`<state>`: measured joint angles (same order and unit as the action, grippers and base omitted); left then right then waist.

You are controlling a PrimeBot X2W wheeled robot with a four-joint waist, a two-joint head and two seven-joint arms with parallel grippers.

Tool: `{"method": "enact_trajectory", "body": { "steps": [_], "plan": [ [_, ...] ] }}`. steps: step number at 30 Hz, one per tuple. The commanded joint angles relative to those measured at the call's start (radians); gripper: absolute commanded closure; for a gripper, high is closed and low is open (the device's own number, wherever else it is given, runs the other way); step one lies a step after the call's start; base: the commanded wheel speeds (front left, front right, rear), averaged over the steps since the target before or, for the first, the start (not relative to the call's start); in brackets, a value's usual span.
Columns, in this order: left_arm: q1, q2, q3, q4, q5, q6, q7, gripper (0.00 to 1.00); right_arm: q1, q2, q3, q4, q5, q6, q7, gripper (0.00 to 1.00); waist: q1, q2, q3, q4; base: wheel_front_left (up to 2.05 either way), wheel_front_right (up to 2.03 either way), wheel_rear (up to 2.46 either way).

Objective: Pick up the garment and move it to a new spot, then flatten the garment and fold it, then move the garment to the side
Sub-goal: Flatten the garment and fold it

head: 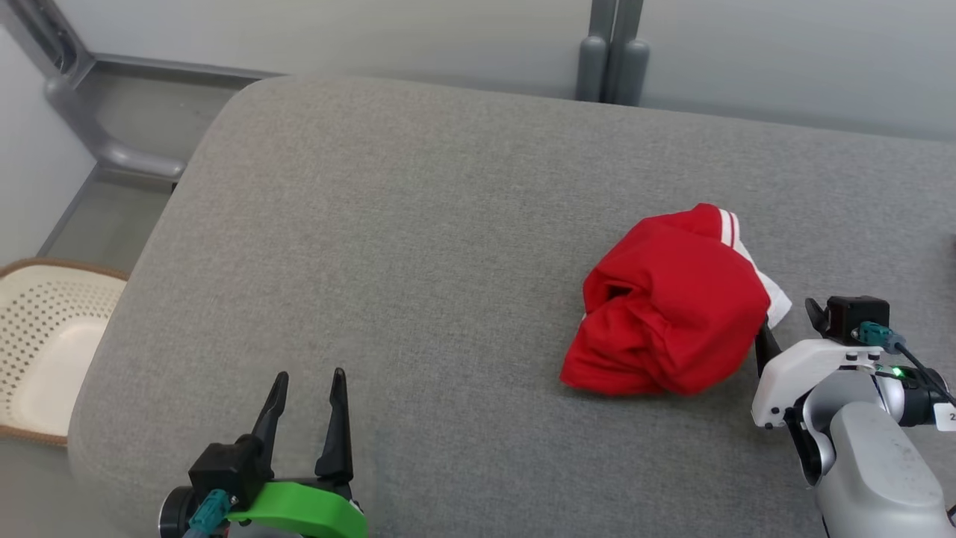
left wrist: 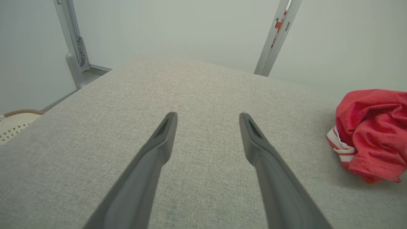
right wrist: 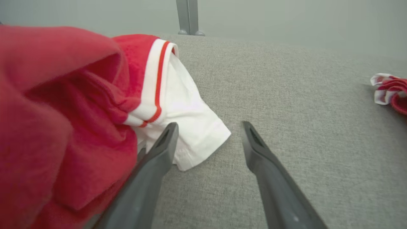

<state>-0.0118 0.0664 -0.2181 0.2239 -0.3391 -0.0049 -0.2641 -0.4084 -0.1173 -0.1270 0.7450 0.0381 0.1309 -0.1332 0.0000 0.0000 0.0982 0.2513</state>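
Note:
The garment (head: 668, 314) is a crumpled red heap with a white, red-striped sleeve, lying on the right part of the grey cushion (head: 373, 224). My right gripper (head: 788, 329) stands open just right of it. In the right wrist view, the right gripper (right wrist: 208, 127) has its left finger at the edge of the white sleeve (right wrist: 187, 127), with the red garment (right wrist: 63, 111) bunched to the left. My left gripper (head: 306, 392) is open over bare cushion at the lower left, far from the cloth. The left wrist view has the left gripper (left wrist: 208, 119) holding nothing and the garment (left wrist: 372, 133) off to its right.
A cream perforated basket (head: 45, 344) stands on the floor left of the cushion. Grey posts (head: 612, 52) rise behind the far edge. A small red-and-white cloth (right wrist: 389, 92) lies further right on the cushion. The cushion's left and middle are bare.

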Motion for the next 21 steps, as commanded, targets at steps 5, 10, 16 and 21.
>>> {"method": "enact_trajectory", "body": {
  "steps": [5, 10, 16, 21],
  "plan": [
    [-0.022, -0.007, 0.004, 0.006, 0.013, -0.009, 0.000, 0.00, -0.054, -0.013, -0.011, 0.108, 0.008, 0.000, 0.006, 0.00, 0.0000, 0.0000, 0.056, 0.069, 0.00, 0.00, 0.00],
    [-0.015, -0.009, 0.009, 0.013, 0.019, -0.011, 0.000, 0.00, -0.081, -0.011, -0.010, 0.183, 0.023, 0.000, -0.030, 0.86, 0.0000, 0.0000, 0.050, 0.073, 0.00, 0.00, 0.00],
    [0.007, -0.010, 0.014, 0.017, 0.031, -0.012, 0.000, 0.00, -0.116, -0.025, -0.006, 0.205, 0.047, -0.001, -0.094, 1.00, 0.0000, 0.0000, 0.024, 0.050, 0.00, 0.00, 0.00],
    [0.020, -0.011, 0.011, 0.020, 0.033, -0.013, 0.000, 0.00, -0.152, -0.064, -0.026, 0.153, 0.050, -0.001, -0.119, 1.00, 0.0000, 0.0000, -0.001, 0.022, 0.00, 0.00, 0.00]
  ]
}}
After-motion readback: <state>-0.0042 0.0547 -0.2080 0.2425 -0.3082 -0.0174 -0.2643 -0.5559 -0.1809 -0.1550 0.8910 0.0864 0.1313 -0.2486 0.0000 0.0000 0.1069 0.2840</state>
